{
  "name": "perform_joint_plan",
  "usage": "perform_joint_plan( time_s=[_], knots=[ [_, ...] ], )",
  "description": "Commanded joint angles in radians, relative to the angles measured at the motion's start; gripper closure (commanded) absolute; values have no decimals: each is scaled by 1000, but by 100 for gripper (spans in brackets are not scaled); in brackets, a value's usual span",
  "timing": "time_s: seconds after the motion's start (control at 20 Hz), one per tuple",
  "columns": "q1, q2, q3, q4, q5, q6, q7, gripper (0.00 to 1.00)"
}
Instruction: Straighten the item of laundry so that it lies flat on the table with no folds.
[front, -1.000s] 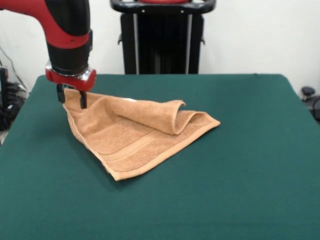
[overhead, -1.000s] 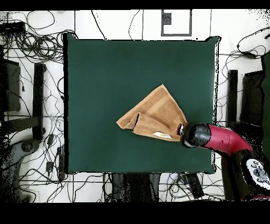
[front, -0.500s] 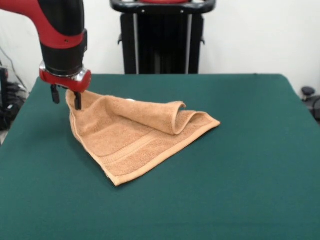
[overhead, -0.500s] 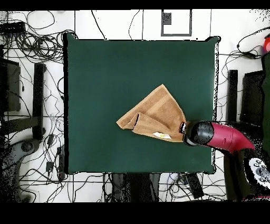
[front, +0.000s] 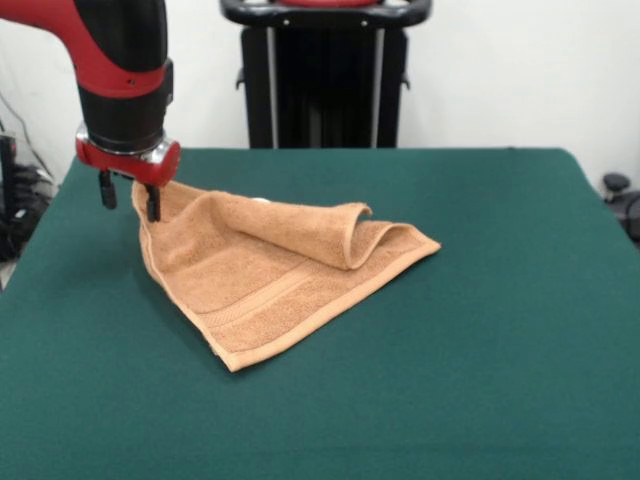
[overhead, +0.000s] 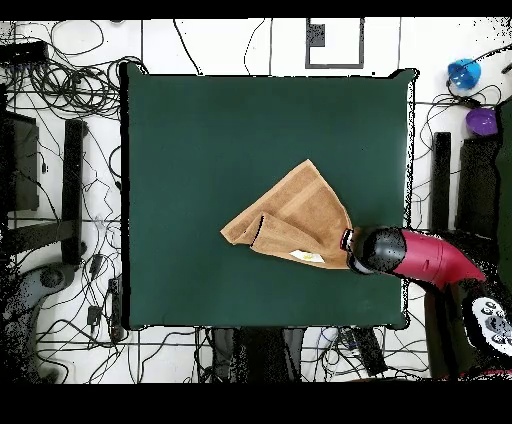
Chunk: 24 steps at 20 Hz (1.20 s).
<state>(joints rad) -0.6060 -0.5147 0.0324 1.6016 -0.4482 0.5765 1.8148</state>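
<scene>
- Towel (front: 270, 275) lies near the middle of the green table (front: 480, 350), folded into a rough triangle, one flap doubled over on top.
- My fingers (front: 126, 197) stand apart and empty, just off the towel's raised corner, so nothing pulls it flat.
- Unfolding remains undone, I judge.

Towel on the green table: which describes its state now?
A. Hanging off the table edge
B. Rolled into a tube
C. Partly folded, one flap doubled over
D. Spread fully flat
C: the towel has a flap curled over itself on the table.
</scene>
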Motion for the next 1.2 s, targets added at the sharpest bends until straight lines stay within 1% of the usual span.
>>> perform_joint_plan(
  time_s=[0.05,0.35,0.7,1.0,1.2],
  knots=[
    [65,-22,134,27,-2,44,-59,0],
    [109,-84,125,68,49,34,32,0],
    [149,-106,104,78,94,38,93,0],
    [188,-107,85,75,131,45,120,0],
    [226,-84,59,55,142,30,149,0]
  ],
)
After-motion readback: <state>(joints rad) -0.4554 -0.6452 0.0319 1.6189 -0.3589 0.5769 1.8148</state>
